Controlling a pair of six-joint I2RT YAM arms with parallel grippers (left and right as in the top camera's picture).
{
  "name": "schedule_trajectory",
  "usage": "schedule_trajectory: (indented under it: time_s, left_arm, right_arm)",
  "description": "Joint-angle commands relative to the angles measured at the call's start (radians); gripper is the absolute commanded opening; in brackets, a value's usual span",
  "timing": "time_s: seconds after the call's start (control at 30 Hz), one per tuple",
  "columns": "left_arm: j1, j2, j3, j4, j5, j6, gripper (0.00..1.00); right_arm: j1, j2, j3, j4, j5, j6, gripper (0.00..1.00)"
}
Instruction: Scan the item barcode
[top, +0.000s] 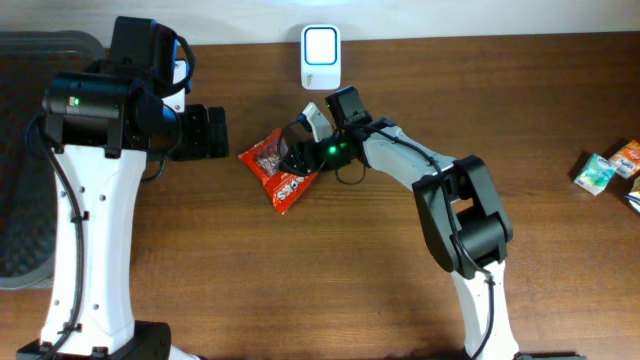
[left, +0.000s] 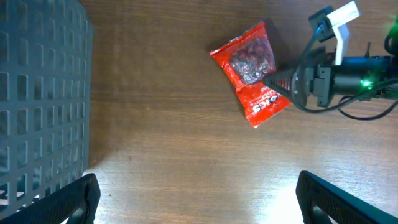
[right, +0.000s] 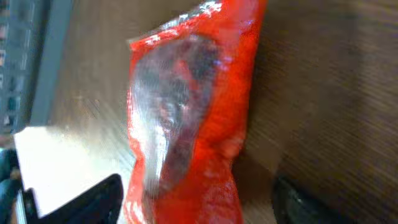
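Early stage: red snack pkt (top: 278, 165) lies flat mid-bench (top: 300, 280), near white scanner (top: 321, 57). Our right tool (right: 196, 202) sits astride it, jaws part-open w/ a gap, no grip yet. Left tool (left: 199, 205) gapes wide, well apart. Lift & scan not yet done.

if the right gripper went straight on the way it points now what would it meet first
The bag: it lies straight ahead, between the open fingers of the right gripper. Whether they touch it yet is unclear.
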Motion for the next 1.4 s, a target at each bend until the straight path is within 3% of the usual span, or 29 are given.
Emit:
schedule_trajectory:
  time_s: [0.0, 0.1, 0.23, 0.33, 0.4, 0.43, 0.47, 0.5, 0.6, 0.67, 0.73, 0.83, 0.87, 0.93, 0.97, 1.07, 1.2, 1.27, 1.33, 1.37]
  left_arm:
    - [0.003, 0.0, 0.003, 0.002, -0.011, -0.009, 0.99]
    - [0.003, 0.0, 0.003, 0.001, -0.011, -0.009, 0.99]
    - [0.003, 0.0, 0.003, 0.001, -0.011, -0.009, 0.99]
    - [0.003, 0.0, 0.003, 0.001, -0.011, -0.009, 0.99]
    - [0.003, 0.0, 0.003, 0.001, -0.011, -0.009, 0.99]
    - [0.003, 0.0, 0.003, 0.001, -0.011, -0.009, 0.99]
    - [0.003, 0.0, 0.003, 0.001, -0.011, -0.009, 0.99]
    - [0.003, 0.0, 0.003, 0.001, -0.011, -0.009, 0.99]
    - [0.003, 0.0, 0.003, 0.001, -0.011, -0.009, 0.99]
    - [0.003, 0.0, 0.003, 0.001, -0.011, -0.009, 0.99]
    - [0.003, 0.0, 0.003, 0.001, -0.011, -0.009, 0.99]
    - [0.003, 0.0, 0.003, 0.001, -0.011, -0.009, 0.99]
    - [0.003, 0.0, 0.003, 0.001, -0.011, -0.009, 0.99]
    - [0.003, 0.0, 0.003, 0.001, -0.011, -0.009, 0.99]
    - [0.003, 0.0, 0.003, 0.001, -0.011, -0.009, 0.99]
    - [0.003, 0.0, 0.003, 0.001, -0.011, -0.009, 0.99]
    - [0.003, 0.0, 0.003, 0.001, -0.011, -0.009, 0.99]
    - [0.003, 0.0, 0.003, 0.001, -0.011, -0.009, 0.99]
    - [0.003, 0.0, 0.003, 0.001, -0.011, -0.009, 0.99]
    - [0.003, 0.0, 0.003, 0.001, -0.011, -0.009, 0.99]
  right_arm:
    - [0.011, 0.09, -0.012, -0.005, 0.065, 0.011, 0.34]
    - [-0.007, 0.067, 0.01, -0.045, 0.065, 0.01, 0.1]
    - [-0.085, -0.053, 0.044, -0.262, 0.133, -0.037, 0.11]
    - [-0.103, -0.219, 0.044, -0.46, 0.464, -0.026, 0.04]
    - [-0.095, -0.315, 0.044, -0.592, 0.766, 0.108, 0.04]
    - [-0.095, -0.323, 0.044, -0.608, 0.758, 0.112, 0.05]
    - [-0.095, -0.319, 0.043, -0.609, 0.725, 0.112, 0.2]
    - [-0.095, -0.316, 0.039, -0.607, 0.711, 0.112, 0.41]
    - [-0.095, -0.315, 0.039, -0.608, 0.711, 0.112, 0.4]
    - [-0.095, -0.315, 0.017, -0.594, 0.706, 0.079, 0.57]
    - [-0.092, -0.313, -0.035, -0.539, 0.637, -0.058, 0.55]
    - [-0.054, -0.312, -0.145, -0.384, 0.673, -0.067, 0.53]
    - [-0.005, -0.311, -0.182, -0.307, 0.798, -0.124, 0.58]
    - [0.074, -0.311, -0.21, -0.25, 0.963, -0.122, 0.77]
    - [0.126, -0.304, -0.214, -0.229, 1.109, -0.043, 0.83]
    - [0.144, -0.261, -0.214, -0.188, 1.176, 0.044, 0.83]
    - [0.132, -0.164, -0.214, -0.177, 1.184, 0.025, 0.82]
    - [0.093, -0.152, -0.214, -0.177, 1.178, 0.043, 0.74]
    - [0.063, -0.152, -0.211, -0.175, 1.112, 0.048, 0.28]
    - [0.061, -0.152, -0.207, -0.185, 1.112, 0.055, 0.15]
